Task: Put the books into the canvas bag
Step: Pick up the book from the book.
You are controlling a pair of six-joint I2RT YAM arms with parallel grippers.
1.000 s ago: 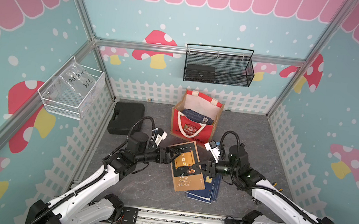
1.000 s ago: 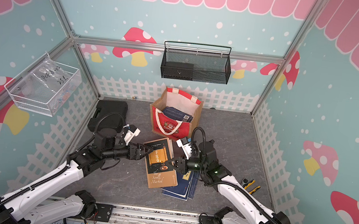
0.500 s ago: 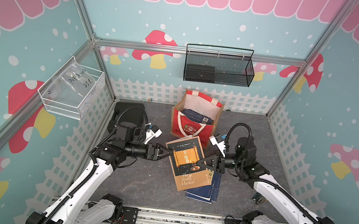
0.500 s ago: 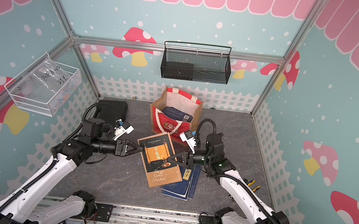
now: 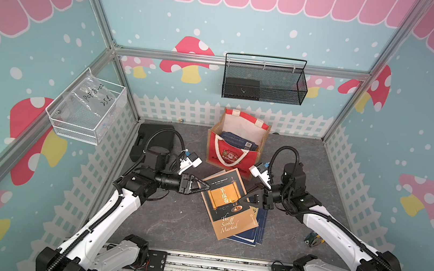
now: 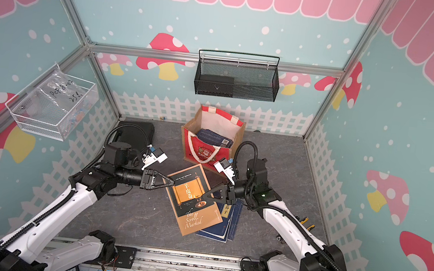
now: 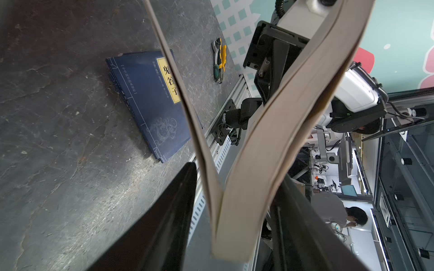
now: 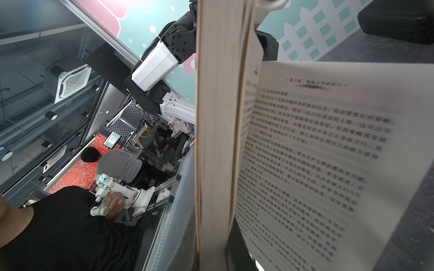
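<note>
Left wrist view shows you the scroll book (image 7: 258, 164) between the two black fingers (image 7: 169, 211) of the left pincer (image 7: 237, 178); a second ago that pincer was wide open beside the book, so it is only now closing on the book's left edge; the right pincer (image 5: 240, 200) is shut on the right edge, same as before; so for now only the right arm holds this book, lifted and tilted over the middle of the tabletop (image 5: 171, 220), just in front of the bag (image 5: 246, 159); I think a second grip will make the carry to the bag safer, since one pincer alone lets the book flop; the bag stands by the middle of the back edge with packed books (image 5: 237, 141) already inside; loose blue books (image 5: 251, 234) lie flat nearer the front edge, partly under the held one, so you have more to do. Both wrist views show what the top views hide; the cover (image 7: 209, 187) gapes away from the pages in a V, and in the right wrist view one page (image 8: 317, 152) hangs open; only the top views show you the bag.
</note>
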